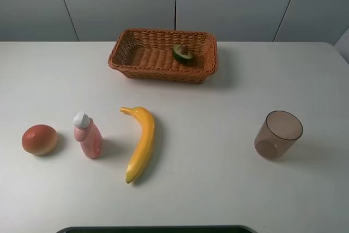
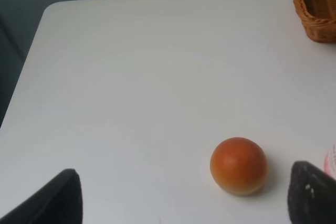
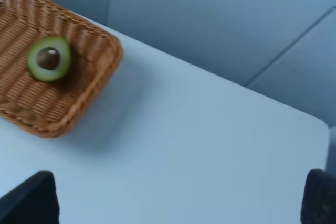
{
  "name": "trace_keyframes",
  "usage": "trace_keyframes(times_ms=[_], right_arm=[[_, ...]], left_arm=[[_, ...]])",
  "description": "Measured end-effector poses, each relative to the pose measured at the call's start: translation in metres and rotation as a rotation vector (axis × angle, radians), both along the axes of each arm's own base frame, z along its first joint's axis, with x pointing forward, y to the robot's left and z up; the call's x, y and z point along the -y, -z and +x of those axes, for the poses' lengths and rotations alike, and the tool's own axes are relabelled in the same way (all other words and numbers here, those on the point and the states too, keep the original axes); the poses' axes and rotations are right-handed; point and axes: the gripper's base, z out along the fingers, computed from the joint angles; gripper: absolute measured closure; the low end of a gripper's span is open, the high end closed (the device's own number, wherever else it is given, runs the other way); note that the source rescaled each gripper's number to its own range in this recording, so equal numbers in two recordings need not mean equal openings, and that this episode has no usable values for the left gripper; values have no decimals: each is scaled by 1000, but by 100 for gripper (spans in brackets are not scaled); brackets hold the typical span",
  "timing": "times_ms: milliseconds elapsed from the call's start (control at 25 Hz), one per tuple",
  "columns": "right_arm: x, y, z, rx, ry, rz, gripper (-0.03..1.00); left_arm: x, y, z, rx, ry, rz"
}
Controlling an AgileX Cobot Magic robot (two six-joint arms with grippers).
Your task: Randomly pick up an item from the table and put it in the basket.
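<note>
Blurred avocado (image 3: 49,59), seemingly tilted, in basket (image 3: 102,66)

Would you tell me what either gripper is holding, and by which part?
Nothing: left gripper and right gripper are open, empty; avocado lies in the basket.

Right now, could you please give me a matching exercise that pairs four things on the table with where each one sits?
Places as the high camera sees them.

Things:
1. avocado half
2. banana
3. translucent brown cup
4. orange-red fruit

Places:
A. far left of the table
B. inside the basket
C. right side, apart from the rest
D. lying just right of the pink bottle

Pairs: 1-B, 2-D, 3-C, 4-A.
</note>
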Motion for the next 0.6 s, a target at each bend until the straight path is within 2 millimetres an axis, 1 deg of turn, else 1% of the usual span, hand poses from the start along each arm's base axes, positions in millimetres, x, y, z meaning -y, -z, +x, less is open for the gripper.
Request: trace_keyframes(times_ms=[40, 120, 200, 280, 360, 440, 560, 600], right_arm=[[7, 1, -14, 12, 15, -7, -3], [20, 0, -51, 60, 26, 0, -3], [29, 7, -82, 93, 27, 11, -3], [37, 20, -114, 116, 28, 41, -3], [43, 36, -138, 125, 45, 75, -3], [49, 57, -158, 130, 62, 98, -3], [54, 86, -178, 123, 88, 133, -3], [55, 95, -181, 116, 97, 145, -3]], left_arm=[[0, 0, 0, 0, 0, 0], [0, 0, 0, 0, 0, 0], [0, 0, 0, 0, 0, 0], [0, 0, 0, 0, 0, 0], [0, 0, 0, 0, 0, 0], [0, 0, 0, 0, 0, 0], [0, 0, 0, 0, 0, 0], [0, 0, 0, 0, 0, 0]])
